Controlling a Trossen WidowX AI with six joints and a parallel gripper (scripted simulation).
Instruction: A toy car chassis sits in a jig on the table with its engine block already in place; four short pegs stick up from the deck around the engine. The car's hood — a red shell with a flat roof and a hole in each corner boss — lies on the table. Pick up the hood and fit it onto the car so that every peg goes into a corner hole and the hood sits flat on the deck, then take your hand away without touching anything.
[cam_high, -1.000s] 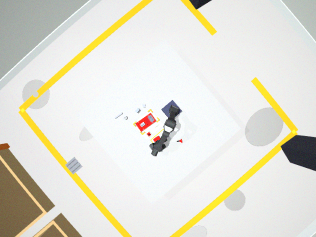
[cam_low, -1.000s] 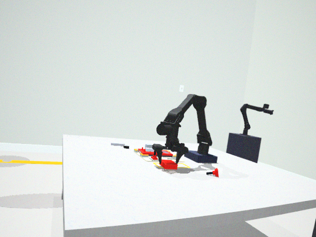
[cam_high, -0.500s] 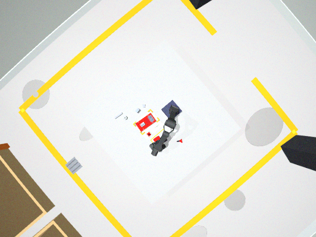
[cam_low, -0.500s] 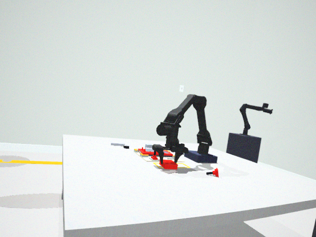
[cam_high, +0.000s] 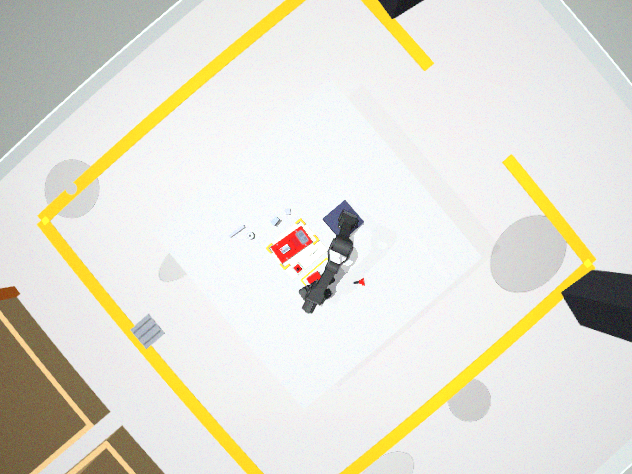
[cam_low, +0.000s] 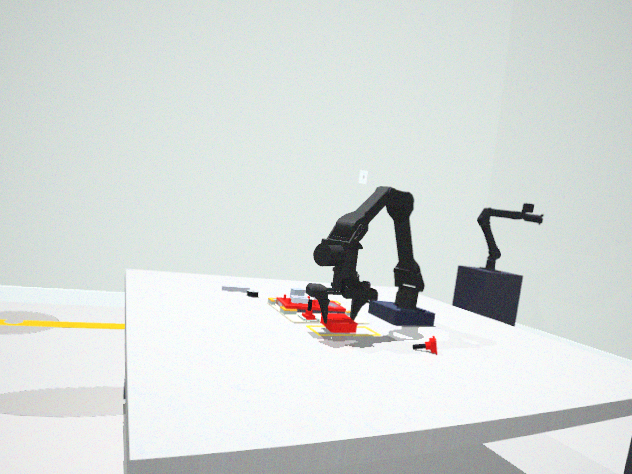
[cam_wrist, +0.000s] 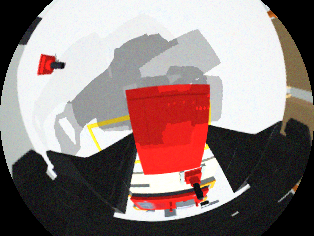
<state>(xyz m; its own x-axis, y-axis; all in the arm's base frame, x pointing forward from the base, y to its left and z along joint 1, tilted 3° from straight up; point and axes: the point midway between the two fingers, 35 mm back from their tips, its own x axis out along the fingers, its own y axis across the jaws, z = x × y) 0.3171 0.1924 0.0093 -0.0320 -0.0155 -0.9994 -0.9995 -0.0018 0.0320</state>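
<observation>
The red hood (cam_high: 313, 277) (cam_low: 338, 325) (cam_wrist: 167, 120) is between my fingers, a little above the table, with its shadow below it in the exterior view. My gripper (cam_low: 338, 318) (cam_wrist: 170, 132) is shut on its two sides; the roof looks about level. The red chassis (cam_high: 292, 243) (cam_low: 285, 304) (cam_wrist: 162, 202) sits in the jig with yellow corner brackets (cam_high: 270, 248), beyond the hood in the exterior view. The silver engine block (cam_high: 284, 248) (cam_low: 297, 292) is on its deck. The pegs are too small to make out clearly, and the hood's corner holes cannot be seen.
A red-and-black piece (cam_high: 298, 267) (cam_low: 308, 315) (cam_wrist: 193, 176) stands between hood and chassis. Another (cam_high: 361, 281) (cam_low: 433, 345) (cam_wrist: 45, 65) lies on the other side of the hood. Beyond the chassis lie a grey bar (cam_high: 237, 231) and small parts. A yellow outline (cam_low: 367, 334) marks the table.
</observation>
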